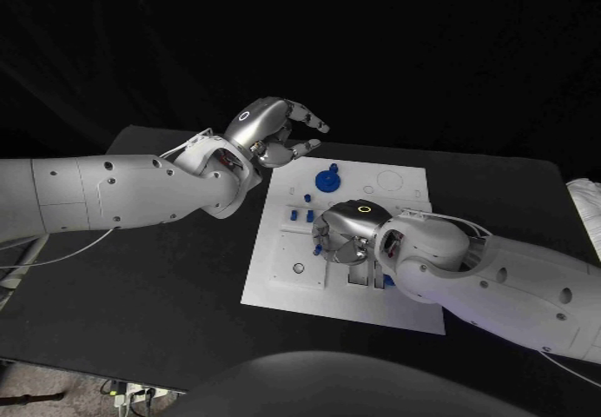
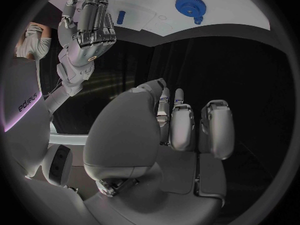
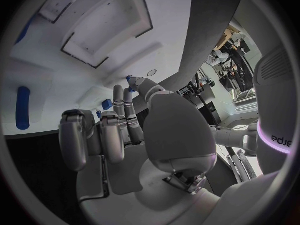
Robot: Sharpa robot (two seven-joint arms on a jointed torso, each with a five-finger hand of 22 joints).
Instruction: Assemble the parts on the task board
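I judge assembly partial: round blue plastic gear seated on white rectangular task board; my right hand pinches small blue peg; left hand curled, empty

From the head we look steeply down on the task board and both arms. Each wrist camera sits close behind its own hand, facing along the fingers toward the board. The left wrist and head views share the blue gear.
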